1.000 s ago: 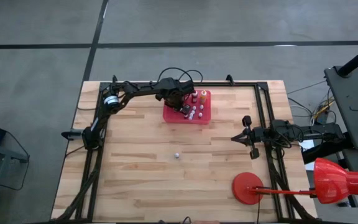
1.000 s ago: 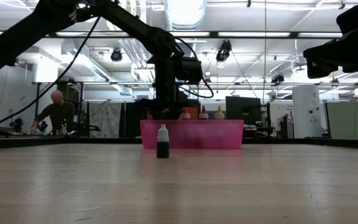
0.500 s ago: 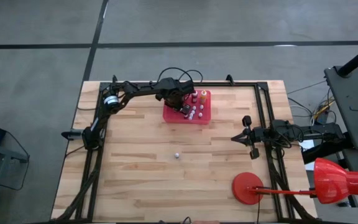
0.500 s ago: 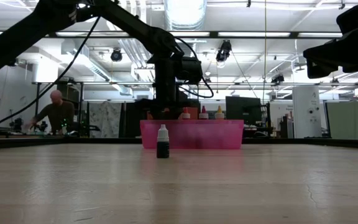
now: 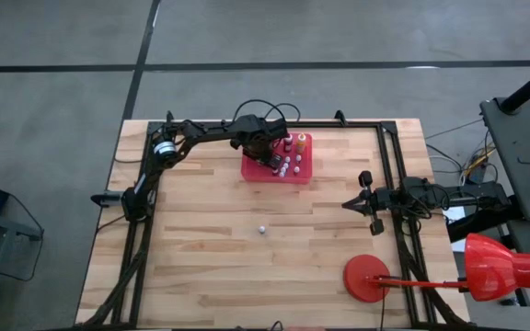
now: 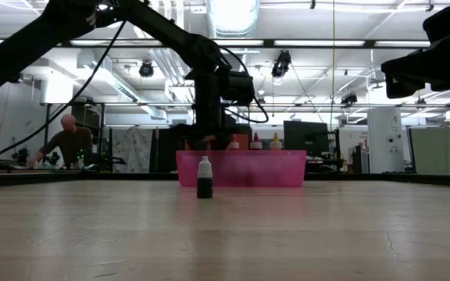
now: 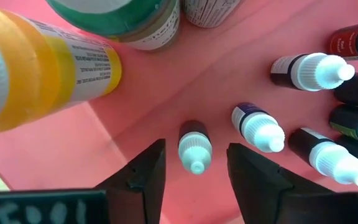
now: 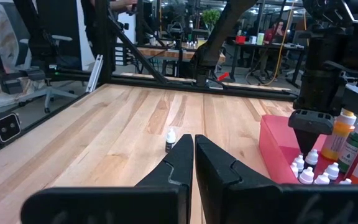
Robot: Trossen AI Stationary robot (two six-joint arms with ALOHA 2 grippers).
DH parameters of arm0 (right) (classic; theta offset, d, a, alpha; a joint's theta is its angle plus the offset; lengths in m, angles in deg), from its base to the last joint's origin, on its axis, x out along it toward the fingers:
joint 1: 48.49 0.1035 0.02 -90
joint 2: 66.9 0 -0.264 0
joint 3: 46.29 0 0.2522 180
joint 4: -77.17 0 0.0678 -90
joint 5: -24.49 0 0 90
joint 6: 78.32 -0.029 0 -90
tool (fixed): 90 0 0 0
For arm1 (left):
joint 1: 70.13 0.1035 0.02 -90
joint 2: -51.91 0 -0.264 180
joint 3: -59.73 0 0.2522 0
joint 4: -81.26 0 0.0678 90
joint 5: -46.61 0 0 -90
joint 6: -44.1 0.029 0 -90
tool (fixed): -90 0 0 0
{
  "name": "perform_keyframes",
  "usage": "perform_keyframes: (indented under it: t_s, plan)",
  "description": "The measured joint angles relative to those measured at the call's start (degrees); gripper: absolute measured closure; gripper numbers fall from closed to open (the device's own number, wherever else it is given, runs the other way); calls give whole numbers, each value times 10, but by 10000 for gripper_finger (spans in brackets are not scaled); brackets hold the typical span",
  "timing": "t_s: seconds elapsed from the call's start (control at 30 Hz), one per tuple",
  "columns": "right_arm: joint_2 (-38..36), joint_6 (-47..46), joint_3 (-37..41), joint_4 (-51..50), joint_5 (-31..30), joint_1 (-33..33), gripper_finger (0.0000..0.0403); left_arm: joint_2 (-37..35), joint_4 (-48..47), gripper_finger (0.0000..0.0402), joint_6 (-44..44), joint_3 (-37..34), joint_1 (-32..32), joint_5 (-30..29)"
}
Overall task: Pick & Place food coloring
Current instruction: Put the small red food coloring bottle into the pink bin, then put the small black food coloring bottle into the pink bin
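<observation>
1. High view: a pale wooden table (image 5: 247, 267) stands on a grey floor, framed by dark rails. A red tray (image 5: 294, 165) sits near the far edge, holding small bottles and a few taller ones. The left gripper (image 5: 270, 158) hangs over the tray's left part. One lone small bottle (image 5: 262, 230) stands on bare wood near the table's middle, well apart from the tray. The right gripper (image 5: 350, 204) waits at the right side, and a red round base (image 5: 367, 278) lies near the front right corner.

2. Low view: a workshop with ceiling lights lies behind, and a person (image 6: 66, 142) bends at a bench far left. The lone bottle (image 6: 204, 178), dark with a white cap, stands in front of the tray's pink wall (image 6: 241, 168), which hides the small bottles inside.

3. Left wrist view: this one shows the inside of the tray closest. A dark, white-capped food coloring bottle (image 7: 194, 145) stands between the parted fingers (image 7: 143, 176), touched by neither; the jaws are released. More small bottles (image 7: 258, 127) stand just beside. A big yellow bottle (image 7: 39, 71) and a green one (image 7: 114, 15) crowd close.

4. Right wrist view: the right jaws are clenched on nothing; the lone bottle (image 8: 170, 140) stands well beyond their tips, and the left arm (image 8: 328, 74) reaches into the tray.
</observation>
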Motion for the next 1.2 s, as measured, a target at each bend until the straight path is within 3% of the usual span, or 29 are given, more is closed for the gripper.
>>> perform_keyframes:
  t_s: [0.37,0.87,1.2]
  plan:
    - [0,0,0,0,0,0,394,-3,-37,257,2,23,0,37]
    - [0,0,0,0,0,0,394,-5,-152,257,30,117,-6,32]
    - [0,0,0,0,0,-1,394,-48,-196,257,71,124,-42,40]
